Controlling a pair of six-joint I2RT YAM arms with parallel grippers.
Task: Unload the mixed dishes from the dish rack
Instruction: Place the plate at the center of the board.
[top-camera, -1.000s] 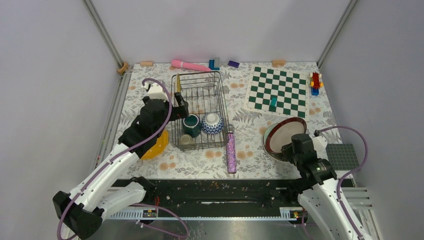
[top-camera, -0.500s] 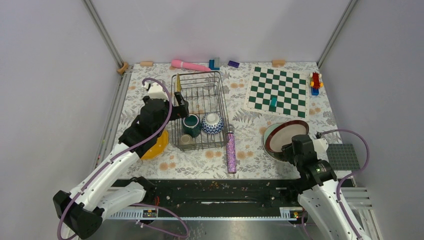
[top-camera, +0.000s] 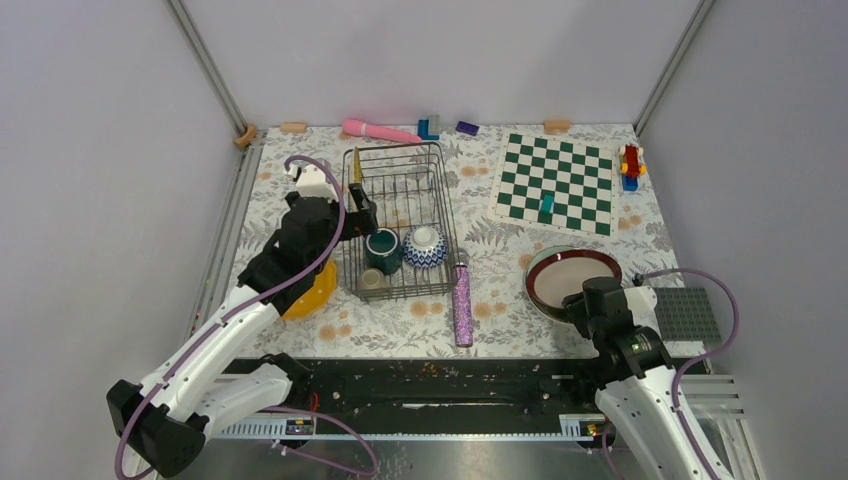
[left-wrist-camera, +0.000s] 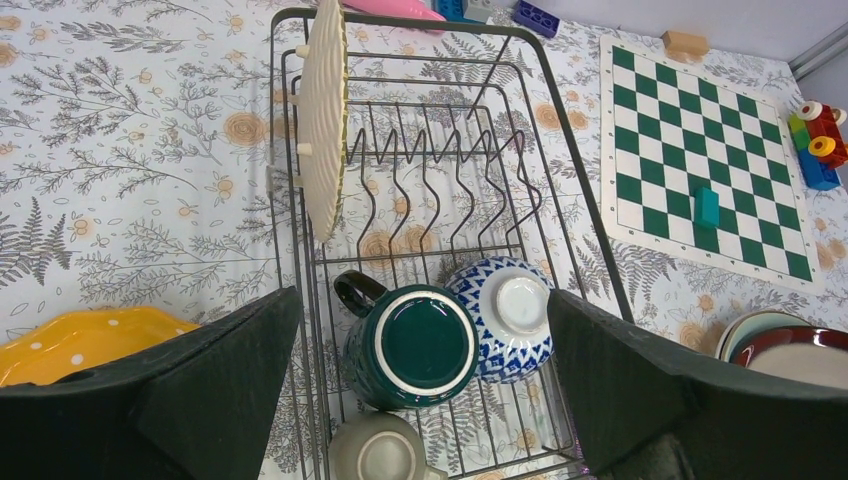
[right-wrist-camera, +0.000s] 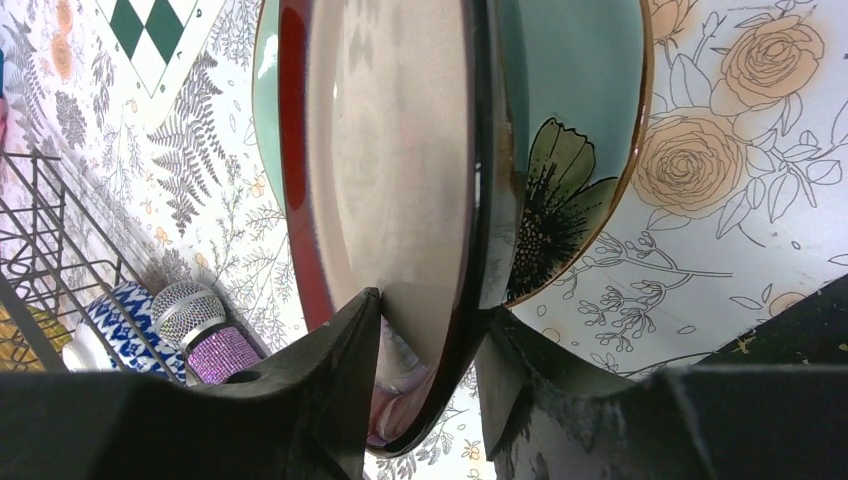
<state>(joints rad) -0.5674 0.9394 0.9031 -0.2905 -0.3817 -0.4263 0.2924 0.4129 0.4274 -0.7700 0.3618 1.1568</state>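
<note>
Wire makes up the dish rack (top-camera: 400, 215), a black rectangular basket with wavy upright dividers that stands on the flower-printed table (top-camera: 495, 270). At its far left end a round cream plate (left-wrist-camera: 322, 110) stands on edge between the dividers, its face finely ribbed. At the near end three glazed pieces sit bottoms up. A dark teal mug (left-wrist-camera: 420, 345) with a loop handle is touching a patterned bowl (left-wrist-camera: 505, 315) of blue and white lattice on its right, and a small greyish cup (left-wrist-camera: 378, 462) sits just in front of the mug.

The left pincer (left-wrist-camera: 420, 300) hangs over that near end with its matte black fingers (left-wrist-camera: 220, 400) spread wide and nothing between them. A glossy yellow plate (left-wrist-camera: 90, 335) with white dots lies on the table just left of the rack.

Over on the right, well apart from the rack, the right pincer (right-wrist-camera: 425, 350) is letting go of the near rim of the red-rimmed plate (right-wrist-camera: 390, 160), one finger on each face. That plate is smooth and shiny, with a cream centre inside a dark red band. It lies over the pale green plate (right-wrist-camera: 570, 150), a shallow round dish with a brown edge and a dark painted flower. Whether the two are fully seated together I cannot tell.

Between rack and plates lies a glittery purple cylinder (top-camera: 462, 300) with a silvery cap.
</note>
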